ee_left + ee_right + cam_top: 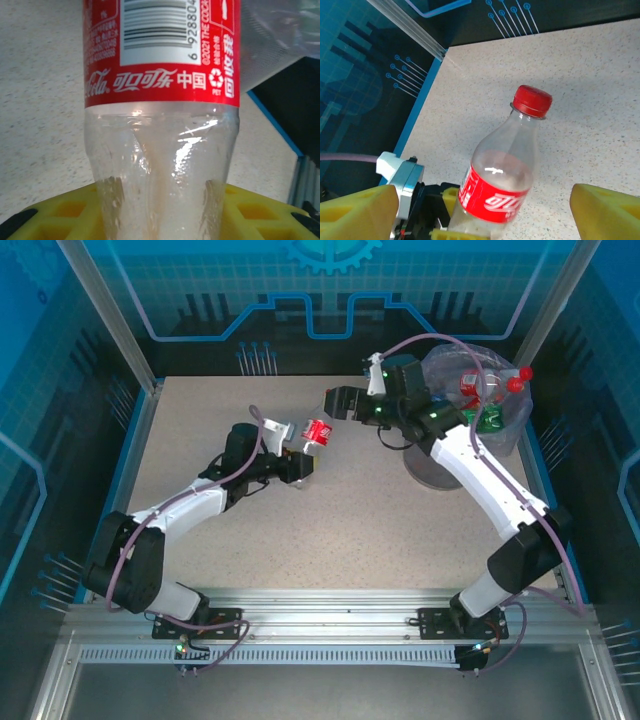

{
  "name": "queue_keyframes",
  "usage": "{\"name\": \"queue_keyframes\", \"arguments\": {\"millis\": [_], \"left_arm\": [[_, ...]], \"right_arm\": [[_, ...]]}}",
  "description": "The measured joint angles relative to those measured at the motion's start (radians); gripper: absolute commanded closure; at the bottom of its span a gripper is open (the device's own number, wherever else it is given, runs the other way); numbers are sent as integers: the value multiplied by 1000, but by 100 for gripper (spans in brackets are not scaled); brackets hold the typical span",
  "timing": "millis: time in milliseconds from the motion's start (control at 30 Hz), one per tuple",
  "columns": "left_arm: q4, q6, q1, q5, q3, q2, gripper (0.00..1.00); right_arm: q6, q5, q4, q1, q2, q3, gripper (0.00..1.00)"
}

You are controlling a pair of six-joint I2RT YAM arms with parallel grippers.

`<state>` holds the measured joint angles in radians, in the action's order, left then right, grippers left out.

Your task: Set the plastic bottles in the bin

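Note:
My left gripper (pixel 303 448) is shut on the base of a clear plastic bottle (pixel 318 430) with a red label and red cap, held above the table's middle. In the left wrist view, the bottle (pixel 160 80) rises from between the yellow fingers (pixel 60 215). My right gripper (pixel 337 403) stands open just beyond the bottle's cap end. In the right wrist view, its yellow fingers (pixel 360 210) flank the bottle (pixel 502 175) without touching it. The grey bin (pixel 440 465) with its pale bag (pixel 500 425) stands at the right and holds several bottles (pixel 475 390).
The speckled tabletop (pixel 330 530) is bounded by blue edging and metal posts (pixel 150 380). The bin's bag (pixel 272 40) shows at the upper right of the left wrist view. The left gripper's body (pixel 405 185) lies under the bottle in the right wrist view.

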<state>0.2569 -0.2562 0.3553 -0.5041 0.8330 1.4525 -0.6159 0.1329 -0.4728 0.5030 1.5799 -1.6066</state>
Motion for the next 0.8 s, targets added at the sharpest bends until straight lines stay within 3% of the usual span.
{"name": "queue_keyframes", "arguments": {"millis": [233, 467, 800], "left_arm": [[188, -33, 3, -90, -39, -7, 56], [251, -19, 40, -94, -36, 35, 55], [247, 24, 70, 58, 22, 86, 52]], "right_arm": [[-40, 40, 48, -52, 5, 36, 10], [-59, 109, 59, -79, 65, 14, 15], [-85, 161, 70, -59, 92, 31, 17]]}}
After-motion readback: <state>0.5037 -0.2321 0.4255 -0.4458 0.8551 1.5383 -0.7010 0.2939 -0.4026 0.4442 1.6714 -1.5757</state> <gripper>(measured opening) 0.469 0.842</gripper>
